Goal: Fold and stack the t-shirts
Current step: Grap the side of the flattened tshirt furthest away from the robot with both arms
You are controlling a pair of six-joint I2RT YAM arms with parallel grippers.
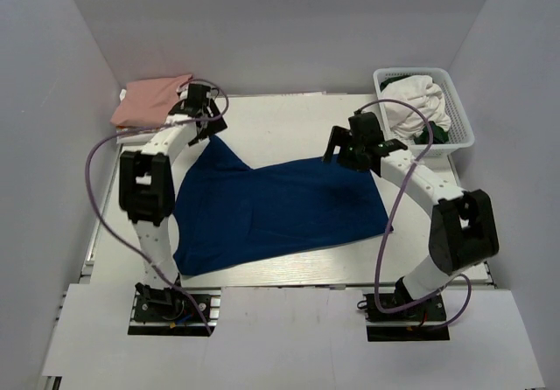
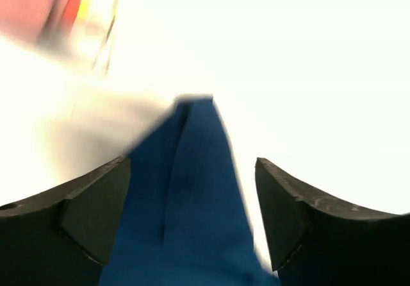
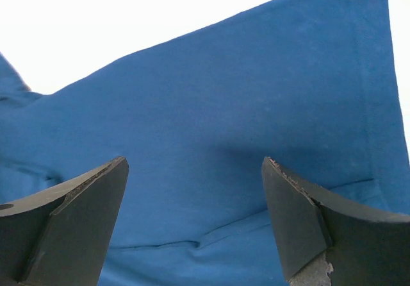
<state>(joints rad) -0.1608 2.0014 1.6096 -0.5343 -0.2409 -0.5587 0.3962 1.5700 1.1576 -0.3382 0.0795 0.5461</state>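
While both arms reach out over the table (image 1: 289,119), the items stand as follows. Dark blue t-shirt (image 1: 271,206): spread flat across the middle of the table, one corner running to a peak at the far left. Salmon-pink t-shirt (image 1: 153,100): folded, at the far left corner of the table, just beyond that peak and apart from the blue one. White lattice basket (image 1: 461,114): far right corner, holding bunched white cloth (image 1: 416,101). Left fingers (image 2: 90,209): spread apart, grasping nothing, poised at the peaked corner; blue cloth runs between them, and the blurred wrist view suggests, without settling it, that they hang just above it. Right fingers (image 3: 83,209): likewise parted and empty, over the far right part of the blue shirt near its upper edge, the cloth lying smooth beneath them with a shallow crease toward the near side.
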